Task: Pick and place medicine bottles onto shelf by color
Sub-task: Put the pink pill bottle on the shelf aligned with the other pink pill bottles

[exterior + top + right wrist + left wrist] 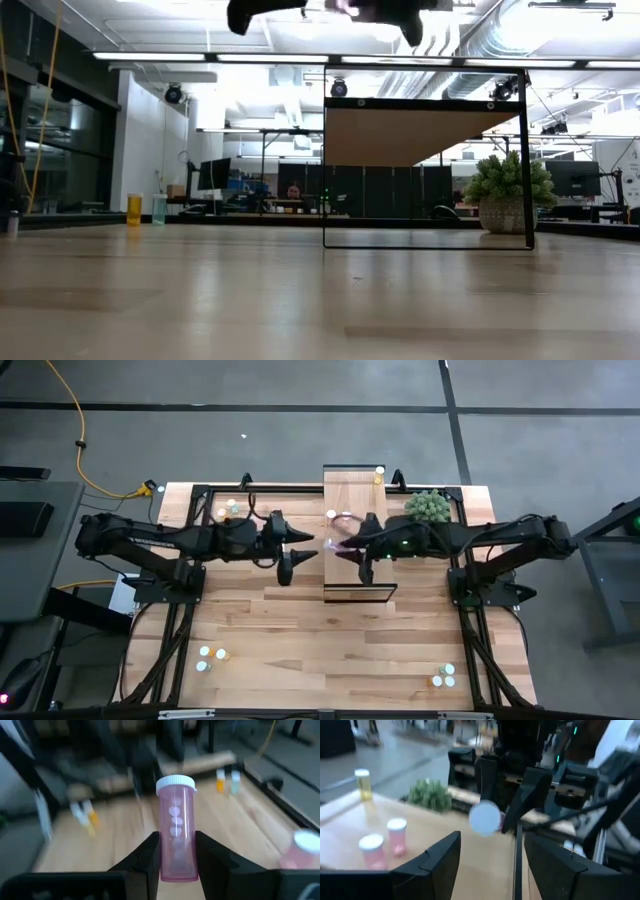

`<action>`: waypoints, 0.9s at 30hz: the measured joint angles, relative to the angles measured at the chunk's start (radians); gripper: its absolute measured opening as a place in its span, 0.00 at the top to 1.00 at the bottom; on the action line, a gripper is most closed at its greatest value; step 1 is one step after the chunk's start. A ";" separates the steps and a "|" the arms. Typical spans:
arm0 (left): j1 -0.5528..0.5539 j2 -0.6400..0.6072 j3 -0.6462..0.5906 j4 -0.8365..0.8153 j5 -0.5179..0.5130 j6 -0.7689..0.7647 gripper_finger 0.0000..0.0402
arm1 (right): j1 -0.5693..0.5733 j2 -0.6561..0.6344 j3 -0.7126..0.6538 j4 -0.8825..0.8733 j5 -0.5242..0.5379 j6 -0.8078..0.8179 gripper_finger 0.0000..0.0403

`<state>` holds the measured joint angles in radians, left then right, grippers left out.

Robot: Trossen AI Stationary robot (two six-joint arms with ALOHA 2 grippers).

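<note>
My right gripper [338,546] hangs over the shelf [357,575] at the table's middle, shut on a pink medicine bottle [176,827] with a white cap. My left gripper [300,554] hovers just left of the shelf, open and empty, facing that bottle's cap [485,818]. Two pink bottles [396,836] [372,851] stand on the shelf top. A yellow bottle [379,473] stands at the shelf's far end. More bottles stand on the table at the far left [228,510], near left [210,657] and near right [443,677]. My right gripper pinches the pink bottle's lower body [176,857] between its two fingers [150,852]. The fingers come nearly level from the table's right and lie along the bottle. The capped end [175,784] sticks out past the fingertips toward my left arm, and the bottle is lifted clear of the shelf.
A small potted plant [430,506] stands on the table just right of the shelf's far end. The shelf's dark frame [425,170] rises above the tabletop. Open wood lies between the shelf and the near bottle groups.
</note>
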<state>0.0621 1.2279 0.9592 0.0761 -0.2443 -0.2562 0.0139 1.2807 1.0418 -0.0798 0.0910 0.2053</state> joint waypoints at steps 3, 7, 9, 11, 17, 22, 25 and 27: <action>-0.016 0.002 -0.083 0.192 -0.066 -0.011 0.48 | 0.000 -0.032 -0.075 0.191 0.006 0.024 0.76; -0.019 0.015 -0.155 0.433 -0.111 -0.028 0.48 | 0.000 -0.034 -0.119 0.411 0.010 0.026 0.76; -0.019 0.044 -0.158 0.518 -0.111 -0.023 0.48 | 0.000 -0.027 -0.125 0.449 0.010 0.026 0.76; -0.019 0.063 -0.156 0.573 -0.111 -0.021 0.48 | 0.000 -0.014 -0.121 0.453 0.010 0.023 0.76; -0.019 0.126 -0.117 0.679 -0.107 0.023 0.48 | 0.000 -0.009 -0.120 0.493 0.011 0.021 0.76; -0.011 0.139 -0.074 0.684 -0.060 0.032 0.48 | 0.000 -0.009 -0.119 0.516 0.011 0.015 0.76; -0.002 0.153 -0.053 0.686 -0.031 0.032 0.48 | 0.000 -0.009 -0.119 0.519 0.000 0.011 0.76; 0.006 0.155 -0.038 0.680 0.000 0.034 0.48 | 0.000 -0.009 -0.119 0.525 -0.011 0.011 0.76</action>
<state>0.0678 1.3830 0.9216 0.7562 -0.2440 -0.2221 0.0135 1.2716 0.9224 0.4453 0.0802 0.2165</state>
